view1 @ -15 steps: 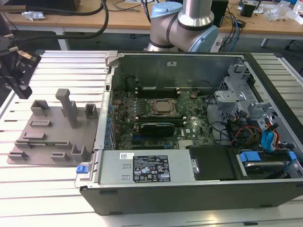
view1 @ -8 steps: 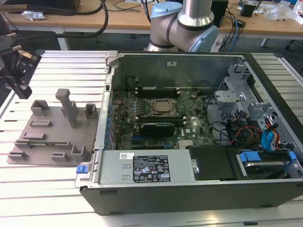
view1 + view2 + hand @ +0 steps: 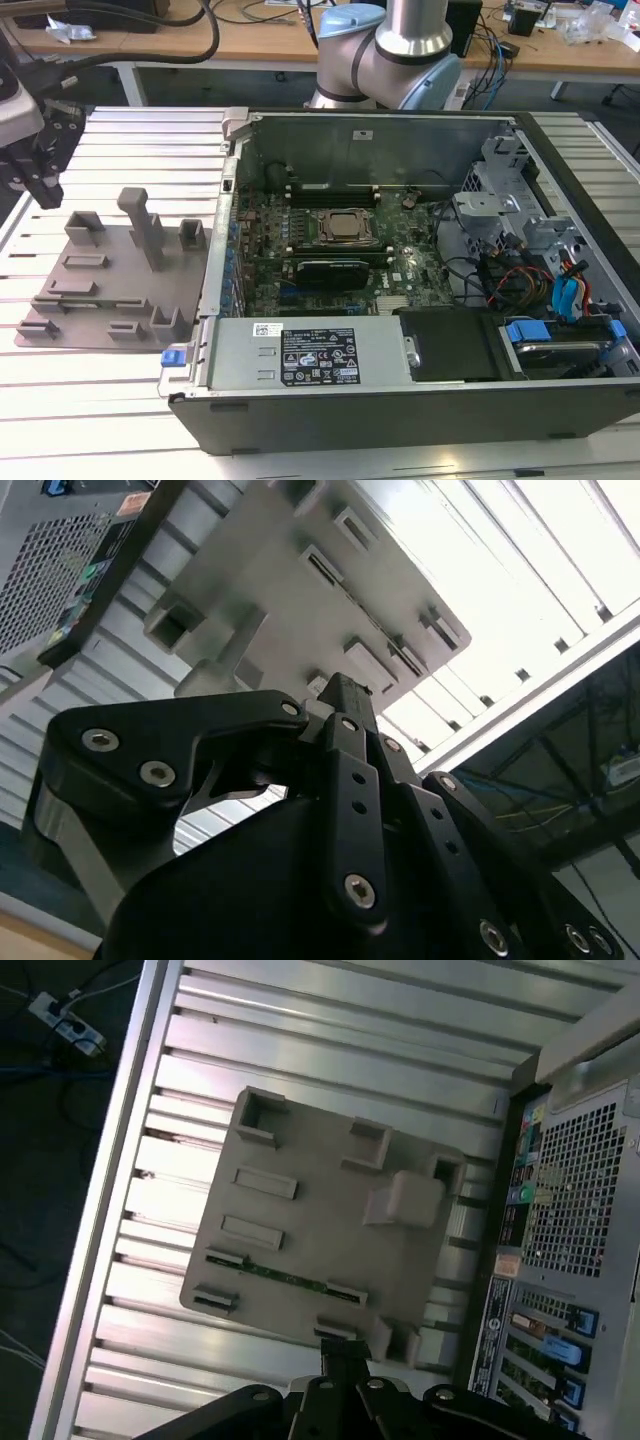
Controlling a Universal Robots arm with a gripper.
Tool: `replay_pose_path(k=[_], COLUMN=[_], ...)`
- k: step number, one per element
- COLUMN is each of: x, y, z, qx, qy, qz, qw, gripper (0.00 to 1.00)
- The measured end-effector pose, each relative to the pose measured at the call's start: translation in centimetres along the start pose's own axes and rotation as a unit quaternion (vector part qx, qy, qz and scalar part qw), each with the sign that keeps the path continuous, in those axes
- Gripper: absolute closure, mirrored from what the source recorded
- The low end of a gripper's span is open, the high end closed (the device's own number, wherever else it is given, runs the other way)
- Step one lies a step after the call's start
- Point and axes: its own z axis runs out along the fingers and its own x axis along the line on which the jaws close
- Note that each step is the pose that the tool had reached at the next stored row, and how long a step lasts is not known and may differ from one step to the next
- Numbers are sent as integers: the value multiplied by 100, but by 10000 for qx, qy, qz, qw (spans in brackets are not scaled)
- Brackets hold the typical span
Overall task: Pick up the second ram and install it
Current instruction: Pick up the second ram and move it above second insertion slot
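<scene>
Pincer (image 3: 35,185) hangs high at the upper left of the exterior view, clear of the grey fixture plate (image 3: 110,275), which sits left of centre on the ribbed counter (image 3: 120,400). How wide it stands I cannot tell, but nothing green is in it.

The second ram (image 3: 285,1278) is in the first wrist view: a thin green sliver parked on edge in the plate (image 3: 320,1210), bridged between two low holder blocks. It is on the side of the plate nearest the pincer (image 3: 340,1355), ahead of the tip, and well apart from it.

There is very little edge to catch, and that is the danger. A slightly skewed descent would likely land the pincer on a holder block or nudge the plate across the counter. A crooked grab would carry the stick tilted, and a tilted stick would probably jam in the open computer case (image 3: 400,250). The tall upright block (image 3: 140,225) is also close enough to snag a careless sweep.
</scene>
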Motion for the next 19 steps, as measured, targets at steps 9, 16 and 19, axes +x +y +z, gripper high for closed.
replay_pose_path(k=[9, 16, 19], x=[0, 0, 0], y=[0, 0, 0], z=[0, 0, 0], qx=[-21, -39, -47], qy=[39, 70, 85], qz=[-842, -1532, -1849], qw=[9964, 9882, 9827], gripper=[90, 90, 90])
